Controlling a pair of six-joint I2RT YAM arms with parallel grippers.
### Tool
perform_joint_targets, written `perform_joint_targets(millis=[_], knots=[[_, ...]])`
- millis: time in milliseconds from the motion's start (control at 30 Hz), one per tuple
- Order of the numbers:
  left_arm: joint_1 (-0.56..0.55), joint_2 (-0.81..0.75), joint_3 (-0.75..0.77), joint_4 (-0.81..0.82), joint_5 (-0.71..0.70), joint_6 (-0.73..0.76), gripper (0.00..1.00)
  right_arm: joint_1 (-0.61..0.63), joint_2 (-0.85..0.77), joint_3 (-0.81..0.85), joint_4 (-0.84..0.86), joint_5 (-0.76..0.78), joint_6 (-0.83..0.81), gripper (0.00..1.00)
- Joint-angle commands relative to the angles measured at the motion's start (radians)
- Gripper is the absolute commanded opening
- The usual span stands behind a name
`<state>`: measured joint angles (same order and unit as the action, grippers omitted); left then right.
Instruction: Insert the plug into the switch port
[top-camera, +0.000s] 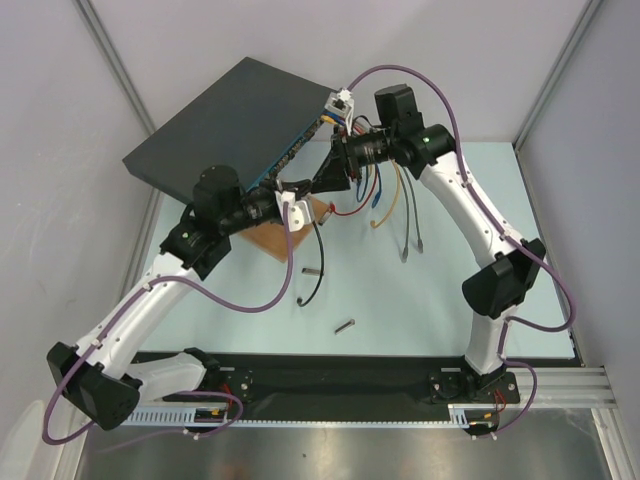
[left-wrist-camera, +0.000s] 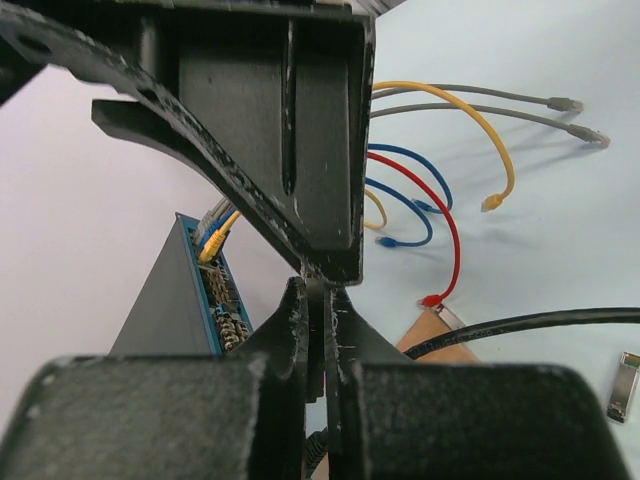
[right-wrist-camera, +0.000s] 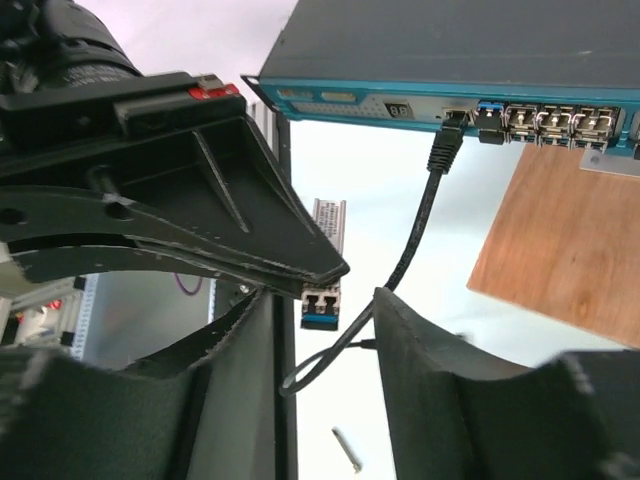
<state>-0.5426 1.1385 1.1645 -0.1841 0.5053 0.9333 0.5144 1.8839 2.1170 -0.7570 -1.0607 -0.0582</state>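
Count: one switch (top-camera: 215, 110), one wooden board (right-wrist-camera: 570, 250), two grey cables (left-wrist-camera: 470, 89), two blue cables (left-wrist-camera: 445, 185), one red cable (left-wrist-camera: 456, 240), one black cable (left-wrist-camera: 530, 321).

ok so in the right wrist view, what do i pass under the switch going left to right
small silver module with a blue end → black cable running up to the switch front → brown wooden board

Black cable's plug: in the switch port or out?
In. The right wrist view shows the black plug sitting in a port on the switch front face. Latched: cannot tell.
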Motion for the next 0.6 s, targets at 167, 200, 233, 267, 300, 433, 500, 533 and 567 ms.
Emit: perform_joint_targets(millis=[167, 200, 233, 267, 300, 433, 500, 533, 567], knots=[[-0.017, -0.031, -0.006, 0.051, 0.053, 0.035, 0.00, 0.007, 0.012, 0.047, -0.025, -0.030, -0.035, 0.16], [-0.019, -0.036, -0.012, 0.051, 0.056, 0.038, 0.00, 0.006, 0.011, 0.046, -0.022, -0.036, -0.037, 0.10], [-0.020, -0.037, -0.015, 0.049, 0.058, 0.039, 0.01, 0.001, 0.009, 0.044, -0.019, -0.044, -0.040, 0.06], [-0.020, -0.042, -0.020, 0.049, 0.056, 0.039, 0.04, 0.001, 0.006, 0.037, -0.016, -0.047, -0.042, 0.00], [-0.020, -0.046, -0.023, 0.049, 0.050, 0.036, 0.09, -0.005, 0.003, 0.029, -0.013, -0.048, -0.046, 0.00], [-0.020, -0.060, -0.026, 0.017, 0.003, 0.016, 0.35, -0.039, -0.035, -0.023, 0.057, -0.071, -0.031, 0.00], [-0.020, -0.065, -0.040, 0.008, -0.026, 0.022, 0.41, -0.051, -0.046, -0.040, 0.073, -0.087, -0.026, 0.00], [-0.020, -0.066, -0.043, 0.006, -0.033, 0.024, 0.46, -0.053, -0.051, -0.043, 0.071, -0.100, -0.035, 0.00], [-0.020, -0.066, -0.046, 0.008, -0.037, 0.028, 0.47, -0.053, -0.057, -0.045, 0.070, -0.108, -0.041, 0.00]])
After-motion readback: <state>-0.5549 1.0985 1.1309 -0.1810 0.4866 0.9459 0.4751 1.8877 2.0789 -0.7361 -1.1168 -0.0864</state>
